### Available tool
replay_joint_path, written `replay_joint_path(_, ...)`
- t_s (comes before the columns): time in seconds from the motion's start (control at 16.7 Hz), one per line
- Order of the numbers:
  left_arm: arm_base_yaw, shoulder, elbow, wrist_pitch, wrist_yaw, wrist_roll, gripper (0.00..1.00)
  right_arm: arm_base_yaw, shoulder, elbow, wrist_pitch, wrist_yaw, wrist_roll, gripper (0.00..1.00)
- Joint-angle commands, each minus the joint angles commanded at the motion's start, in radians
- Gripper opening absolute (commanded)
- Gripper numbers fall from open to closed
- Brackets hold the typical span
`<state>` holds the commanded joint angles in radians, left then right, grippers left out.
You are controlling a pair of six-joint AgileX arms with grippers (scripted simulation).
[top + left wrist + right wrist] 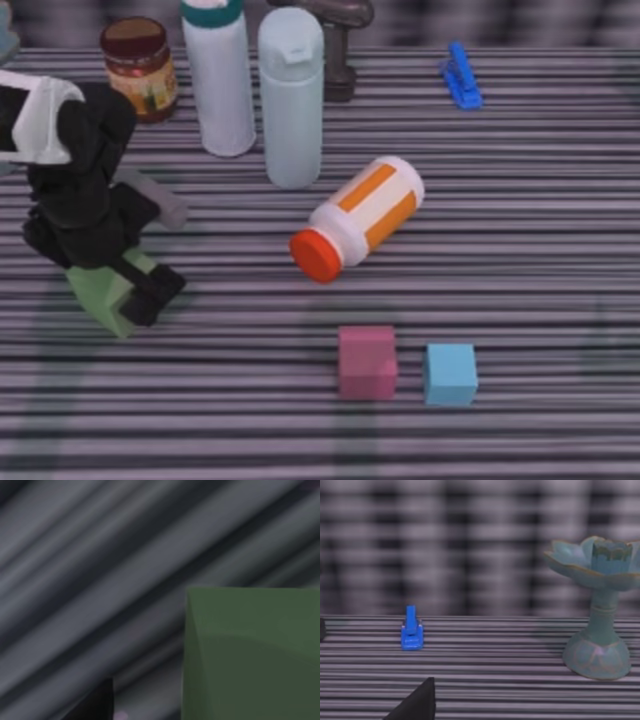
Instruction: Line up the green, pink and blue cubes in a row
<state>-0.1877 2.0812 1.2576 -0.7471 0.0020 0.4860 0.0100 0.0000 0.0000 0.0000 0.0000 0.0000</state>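
Observation:
The pale green cube (100,298) lies at the table's left, mostly under my left arm. My left gripper (118,290) is down over it, open; in the left wrist view the green cube (250,655) fills the near side, and a strip of table shows between it and the one dark fingertip (100,705) in view. The pink cube (367,362) and the smaller sky-blue cube (450,374) sit side by side near the front, a small gap between them. My right arm is outside the top view. Its gripper (480,716) hangs open over bare table.
An orange-capped white bottle (360,217) lies on its side mid-table. A jar (140,68), a white bottle (220,75) and a pale bottle (291,95) stand at the back left. A blue clip (462,76) lies back right. A teal goblet (600,610) stands in the right wrist view.

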Motion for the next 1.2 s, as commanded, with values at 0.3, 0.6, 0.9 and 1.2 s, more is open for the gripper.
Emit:
replay_joint_path(0.3,0.0,0.0,0.0,0.0,0.0,0.0,0.62,0.0,0.0,0.0,0.0,0.0,0.0,1.0)
replay_joint_path(0.6,0.0,0.0,0.0,0.0,0.0,0.0,0.25,0.0,0.0,0.0,0.0,0.0,0.0,1.0)
replay_joint_path(0.9,0.0,0.0,0.0,0.0,0.0,0.0,0.0,0.0,0.0,0.0,0.0,0.0,0.0,1.0)
replay_joint_path(1.2,0.0,0.0,0.0,0.0,0.0,0.0,0.0,0.0,0.0,0.0,0.0,0.0,0.0,1.0)
